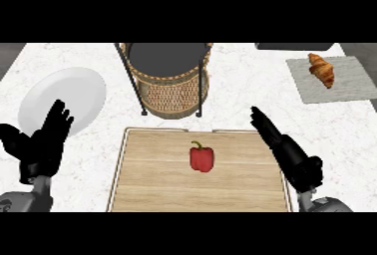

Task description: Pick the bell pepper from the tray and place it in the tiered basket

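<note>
White marble counter [243, 102], wooden tray [154, 184], bell pepper [202, 159]

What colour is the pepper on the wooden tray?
Red, with a green stem; the bell pepper shows in the head view.

My left hand [38, 147], at the lower left of the frame, is matte black all over, fingers and thumb alike, and sits on a narrow grey wrist above my smooth grey left forearm [21, 201]. My right hand [293, 155], lower right, is the same black, ending in my rounded grey right forearm [330, 204]
</note>
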You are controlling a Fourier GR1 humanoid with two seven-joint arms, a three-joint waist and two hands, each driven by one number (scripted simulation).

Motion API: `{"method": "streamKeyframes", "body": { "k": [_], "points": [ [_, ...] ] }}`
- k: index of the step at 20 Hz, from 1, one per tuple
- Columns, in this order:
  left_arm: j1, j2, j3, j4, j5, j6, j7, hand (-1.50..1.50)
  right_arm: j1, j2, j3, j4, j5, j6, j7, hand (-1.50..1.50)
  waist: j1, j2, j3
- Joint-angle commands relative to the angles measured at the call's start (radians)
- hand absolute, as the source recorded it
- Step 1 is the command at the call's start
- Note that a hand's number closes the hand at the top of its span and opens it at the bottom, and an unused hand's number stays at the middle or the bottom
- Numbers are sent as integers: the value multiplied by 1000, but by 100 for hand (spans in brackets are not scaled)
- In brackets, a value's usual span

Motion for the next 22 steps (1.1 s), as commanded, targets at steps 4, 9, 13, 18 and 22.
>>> {"method": "streamKeyframes", "body": {
  "k": [4, 9, 13, 18, 22],
  "points": [
    [-22, -13, -65, -35, 13, -102, -8, 0, 51, 181, -79, -129, 0, -155, -403, 150, -72, -29, 23],
    [-25, -43, -119, -40, 25, -149, -5, 0, 193, 283, -253, -112, -207, -475, -525, -150, -146, -16, 34],
    [-46, -48, -148, -52, 24, -187, -4, 0, 303, 285, -96, -69, -251, -502, -929, -150, -65, -19, 25],
    [-67, -51, -161, -47, 12, -201, 16, 0, 547, 286, 186, -29, -98, -638, -1176, -150, -42, -21, 17],
    [-121, -78, -181, -18, -14, -184, 40, 0, 677, 277, 215, -80, 87, -796, -1035, -150, -44, -17, 14]
  ]
}}
